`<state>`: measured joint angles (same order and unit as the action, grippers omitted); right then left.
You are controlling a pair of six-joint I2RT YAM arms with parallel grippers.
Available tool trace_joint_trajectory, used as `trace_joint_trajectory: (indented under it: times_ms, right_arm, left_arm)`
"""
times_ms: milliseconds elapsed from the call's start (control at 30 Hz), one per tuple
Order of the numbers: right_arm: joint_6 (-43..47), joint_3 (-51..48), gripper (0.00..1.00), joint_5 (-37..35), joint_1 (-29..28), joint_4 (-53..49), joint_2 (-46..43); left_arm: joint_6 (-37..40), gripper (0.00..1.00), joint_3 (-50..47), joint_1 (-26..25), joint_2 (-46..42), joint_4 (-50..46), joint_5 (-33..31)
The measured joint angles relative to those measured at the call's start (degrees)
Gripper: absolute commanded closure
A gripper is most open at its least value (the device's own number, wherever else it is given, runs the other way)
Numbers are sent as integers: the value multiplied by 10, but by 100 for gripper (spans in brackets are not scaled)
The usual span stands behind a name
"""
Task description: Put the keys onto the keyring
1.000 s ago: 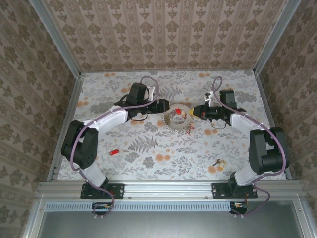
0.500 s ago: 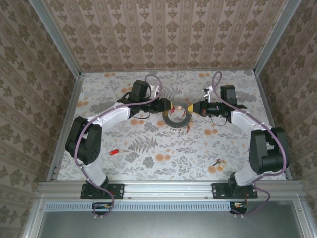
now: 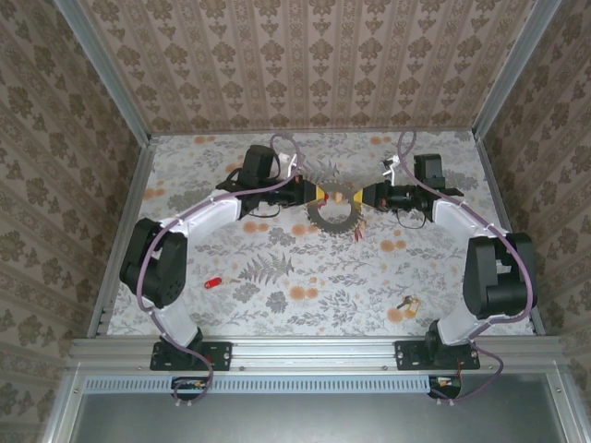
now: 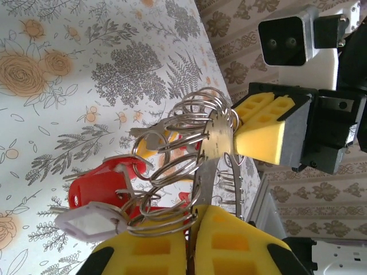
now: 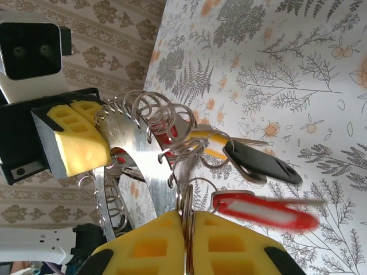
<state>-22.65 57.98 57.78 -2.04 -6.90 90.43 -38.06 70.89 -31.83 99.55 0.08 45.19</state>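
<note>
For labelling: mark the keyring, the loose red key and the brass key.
keyring (image 5: 140, 157), right wrist view, on its flat grey band.
loose red key (image 3: 213, 281), top view, on its red head.
brass key (image 3: 406, 302), top view, on its middle.

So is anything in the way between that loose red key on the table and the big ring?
Nothing visible lies between the red key and the keyring, just bare patterned table. The catch: the left gripper and the right gripper are both shut on the ring's rim, so neither is free to fetch the key.
</note>
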Motion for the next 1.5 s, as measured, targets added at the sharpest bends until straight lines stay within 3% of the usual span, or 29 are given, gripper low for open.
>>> trace_joint_trajectory:
  times_ms: [67, 333, 567, 733, 1100, 1233, 1500]
  right_arm:
    - [1, 0, 77, -19, 3, -5, -19]
    - [2, -8, 34, -131, 29, -12, -201]
    - [0, -120, 39, -212, 30, 78, -356]
    - [43, -181, 45, -232, 14, 112, -404]
    - [280, -304, 65, -355, -160, 212, -523]
    - [356, -334, 66, -413, -222, 236, -526]
    - [423, -353, 72, -480, -264, 318, -518]
  left_arm:
    - [-2, 100, 0, 0, -7, 1, 0]
    - [-23, 100, 0, 11, -52, 17, -13]
    - [-35, 100, -18, 16, -114, 90, -15]
    - [-33, 100, -30, 16, -146, 143, -19]
    - [-26, 100, -49, 16, -156, 201, -21]
    - [-22, 100, -63, 16, -164, 214, -28]
    - [-13, 100, -71, 15, -183, 214, -31]
